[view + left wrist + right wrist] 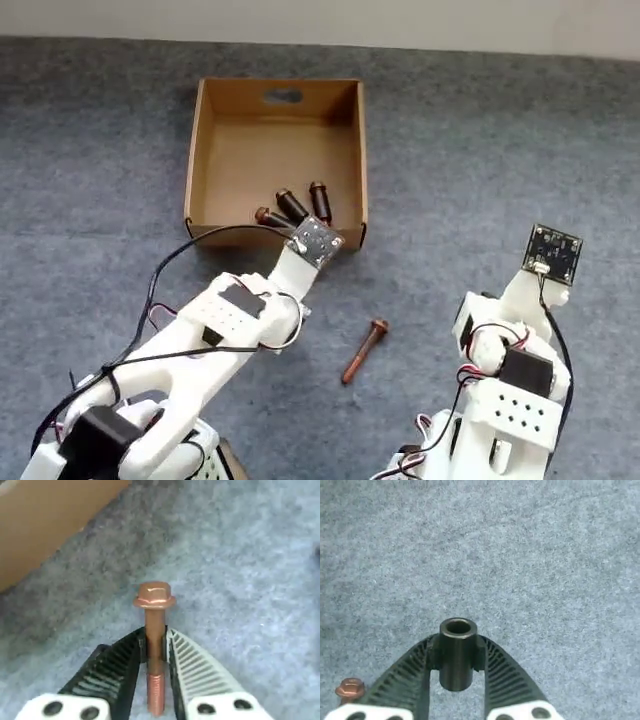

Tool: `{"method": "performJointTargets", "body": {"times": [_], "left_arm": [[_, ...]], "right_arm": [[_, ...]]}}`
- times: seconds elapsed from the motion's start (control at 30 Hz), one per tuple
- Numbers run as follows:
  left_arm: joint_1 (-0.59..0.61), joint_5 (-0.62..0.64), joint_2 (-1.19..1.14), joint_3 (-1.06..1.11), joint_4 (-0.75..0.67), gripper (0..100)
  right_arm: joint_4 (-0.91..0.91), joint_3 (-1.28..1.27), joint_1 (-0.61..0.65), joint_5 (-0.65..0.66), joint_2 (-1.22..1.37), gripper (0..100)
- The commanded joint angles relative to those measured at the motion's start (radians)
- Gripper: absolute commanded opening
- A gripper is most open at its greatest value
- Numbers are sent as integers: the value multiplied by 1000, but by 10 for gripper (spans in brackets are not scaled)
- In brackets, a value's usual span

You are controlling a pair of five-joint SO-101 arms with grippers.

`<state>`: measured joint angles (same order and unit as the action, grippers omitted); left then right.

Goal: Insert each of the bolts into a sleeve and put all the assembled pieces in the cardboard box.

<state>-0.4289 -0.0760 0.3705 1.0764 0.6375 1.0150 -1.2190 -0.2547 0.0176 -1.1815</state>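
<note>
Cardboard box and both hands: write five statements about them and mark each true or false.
1. The left hand is shut on a bolt. True.
2. The right hand holds nothing. False: it is shut on a black sleeve.
3. Three assembled pieces lie in the cardboard box. True.
4. The black sleeve already has a bolt in it. False: its bore is open and empty.
5. A loose bolt lies on the carpet between the two arms, outside the box. True.
</note>
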Motion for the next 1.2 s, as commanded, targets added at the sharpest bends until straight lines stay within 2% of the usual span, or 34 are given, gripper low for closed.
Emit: {"method": "performJointTargets", "body": {"times": [0.0,0.1,0.27,0.63,0.9,1.17], "left_arm": [[-13,107,36,-7,-23,144],[-8,158,35,-18,-51,150],[-8,158,33,-38,-60,112],[-16,158,24,-65,-57,115],[-7,163,-213,-283,106,112],[-16,163,-289,-334,124,104]], "right_arm": [[-15,7,-2,-6,-13,6],[-15,7,-2,-6,-12,6],[-15,5,-2,-8,-12,6],[-15,-8,-1,-9,-15,6],[-13,-15,45,-9,-13,6],[-19,-31,47,-9,-16,6]]}}
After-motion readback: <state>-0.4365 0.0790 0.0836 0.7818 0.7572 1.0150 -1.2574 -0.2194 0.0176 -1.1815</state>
